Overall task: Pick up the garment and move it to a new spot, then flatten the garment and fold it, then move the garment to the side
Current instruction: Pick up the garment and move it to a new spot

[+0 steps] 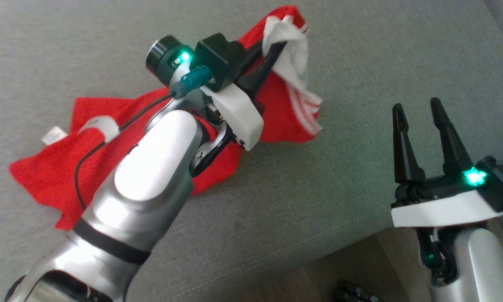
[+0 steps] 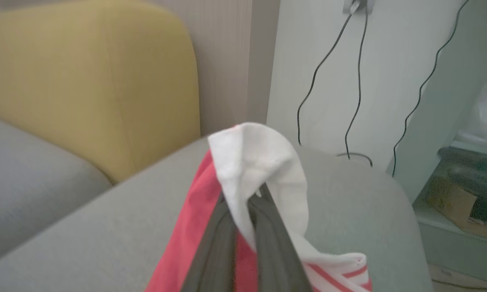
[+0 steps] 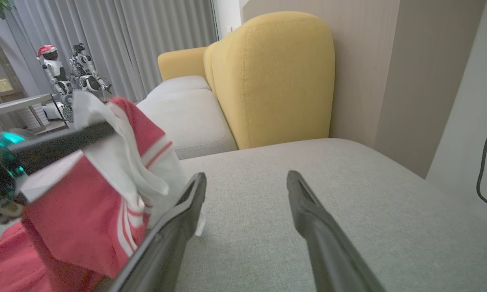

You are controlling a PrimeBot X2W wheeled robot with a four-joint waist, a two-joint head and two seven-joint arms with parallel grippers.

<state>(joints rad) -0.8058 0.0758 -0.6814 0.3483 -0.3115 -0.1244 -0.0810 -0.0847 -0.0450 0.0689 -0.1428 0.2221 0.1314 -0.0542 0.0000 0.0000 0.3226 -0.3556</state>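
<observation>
Holding the garment [image 1: 42,176] by its white-trimmed edge [image 1: 293,63], the left gripper [image 1: 278,46] has its fingers clamped together on the cloth. That end is raised off the grey sofa cushion [image 1: 276,201].

Finding: in the head view the garment's long axis runs from the pinched edge at 1 o'clock down to a loose red tail at 8 o'clock. The tail lies on the cushion, partly hidden under the left forearm.

The right gripper [image 1: 417,107] stands with its fingers spread and nothing between them, at about 4 o'clock from the pinched edge and well apart from it.

Seen along the right gripper's own fingers, the hanging striped hem sits at 9 o'clock, just beside the near finger (contact cannot be confirmed).

Judgement: the left arm alone carries the load, and any move to a new spot drags the tail along that axis.
</observation>
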